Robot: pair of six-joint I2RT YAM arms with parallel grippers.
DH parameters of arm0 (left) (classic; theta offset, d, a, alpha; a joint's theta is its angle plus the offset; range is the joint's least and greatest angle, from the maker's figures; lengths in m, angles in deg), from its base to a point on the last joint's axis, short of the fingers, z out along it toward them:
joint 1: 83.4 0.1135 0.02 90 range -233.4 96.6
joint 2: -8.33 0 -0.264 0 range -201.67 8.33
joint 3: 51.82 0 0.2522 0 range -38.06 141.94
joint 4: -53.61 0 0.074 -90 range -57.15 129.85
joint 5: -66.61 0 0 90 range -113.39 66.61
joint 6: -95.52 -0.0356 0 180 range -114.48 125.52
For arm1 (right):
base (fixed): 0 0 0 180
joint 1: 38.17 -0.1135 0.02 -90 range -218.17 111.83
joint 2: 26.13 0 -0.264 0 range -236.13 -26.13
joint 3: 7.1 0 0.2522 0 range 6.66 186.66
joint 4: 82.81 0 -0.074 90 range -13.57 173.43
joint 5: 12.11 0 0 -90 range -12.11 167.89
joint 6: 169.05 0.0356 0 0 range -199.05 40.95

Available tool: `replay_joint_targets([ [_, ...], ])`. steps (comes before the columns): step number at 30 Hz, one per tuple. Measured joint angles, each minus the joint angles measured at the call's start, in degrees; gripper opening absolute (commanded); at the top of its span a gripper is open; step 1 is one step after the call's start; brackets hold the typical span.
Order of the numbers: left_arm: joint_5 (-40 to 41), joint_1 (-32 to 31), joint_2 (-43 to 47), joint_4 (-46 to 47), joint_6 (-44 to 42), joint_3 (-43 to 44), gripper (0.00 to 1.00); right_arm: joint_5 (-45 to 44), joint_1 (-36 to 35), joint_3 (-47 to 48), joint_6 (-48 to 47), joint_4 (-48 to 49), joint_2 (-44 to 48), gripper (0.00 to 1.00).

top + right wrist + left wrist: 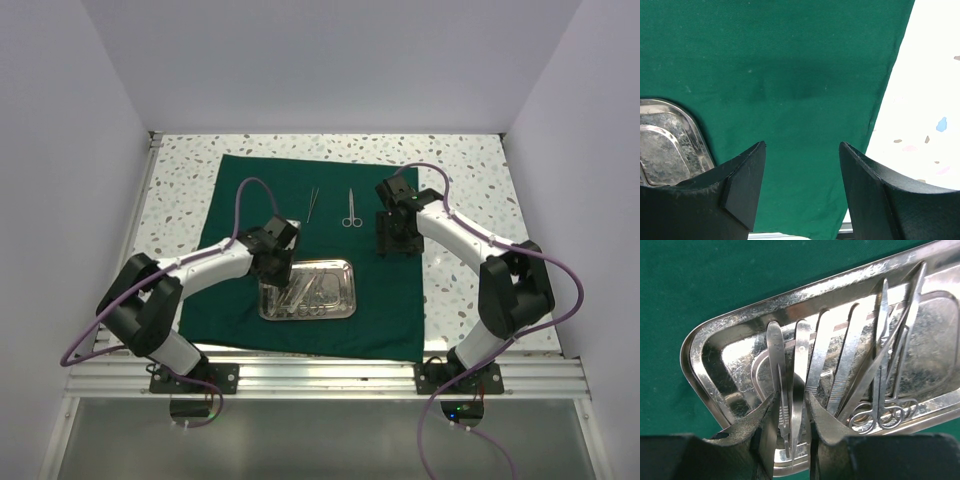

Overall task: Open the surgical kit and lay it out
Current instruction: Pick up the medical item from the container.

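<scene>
The dark green cloth (250, 180) lies spread flat on the table. The steel tray (352, 268) sits on its near half and holds several silver instruments. Scissors (350, 210) and a thin pointed instrument (312, 203) lie on the cloth beyond the tray. My left gripper (278, 268) is down in the tray's left end. In the left wrist view the left gripper (792, 402) is closed narrowly on a ribbed silver handle (776, 350) and a flat tweezer blade (800, 355), both still lying in the tray (740, 320). My right gripper (392, 240) hovers open and empty over the cloth (790, 60), right of the tray (690, 131).
More tweezers and ring-handled scissors (885, 412) lie side by side in the tray's middle. Speckled white tabletop (470, 170) surrounds the cloth. White walls enclose three sides. An aluminium rail (330, 372) runs along the near edge.
</scene>
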Motion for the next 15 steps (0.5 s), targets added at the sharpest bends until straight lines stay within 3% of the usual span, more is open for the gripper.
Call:
replay_joint_targets([
  [9,-0.2,0.0,-1.7,0.7,-0.2,-0.1,0.17,0.0,0.0,0.0,0.0,0.0,0.0,0.64],
  [15,-0.6,0.0,-1.7,0.8,-0.1,-0.1,0.0,0.0,0.0,0.0,0.1,-0.1,0.0,0.64],
])
